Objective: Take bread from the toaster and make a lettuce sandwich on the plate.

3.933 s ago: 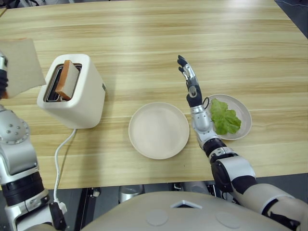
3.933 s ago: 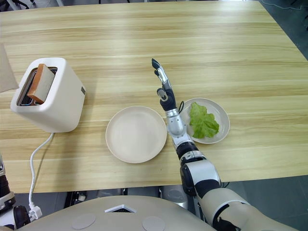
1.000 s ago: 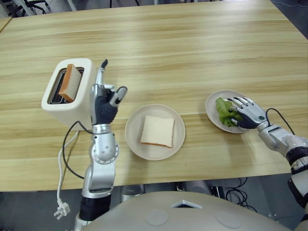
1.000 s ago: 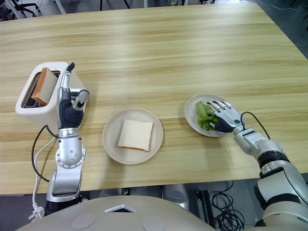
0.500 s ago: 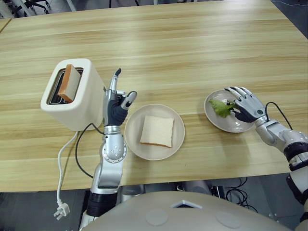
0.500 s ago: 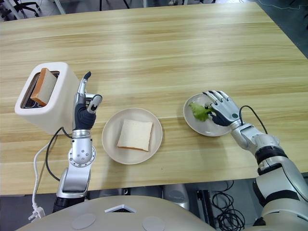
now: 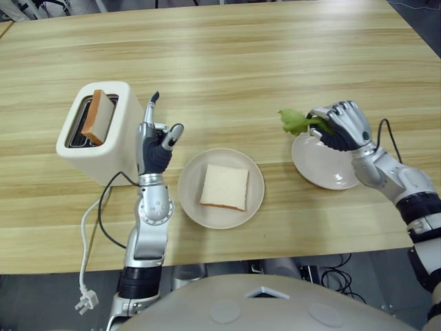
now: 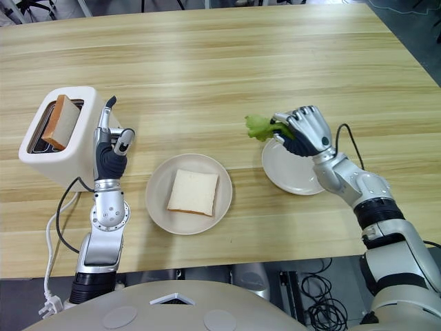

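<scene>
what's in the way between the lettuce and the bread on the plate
Nothing visible. The right hand holds the lettuce in the air; only bare table lies between it and the bread on the plate. The left hand is beyond, by the toaster.

Bright, even light falls from overhead on the pale tabletop (image 7: 275, 55); a soft sheen spreads over its far boards, without hard glare; shadows are faint and short; a dim band hugs the near foot of the toaster (image 7: 103, 155); a thin dark crescent lines the near rim of the plate (image 7: 189, 200) and of the small plate (image 7: 324, 172); the floor (image 7: 41, 296) below the near edge lies much darker.
</scene>
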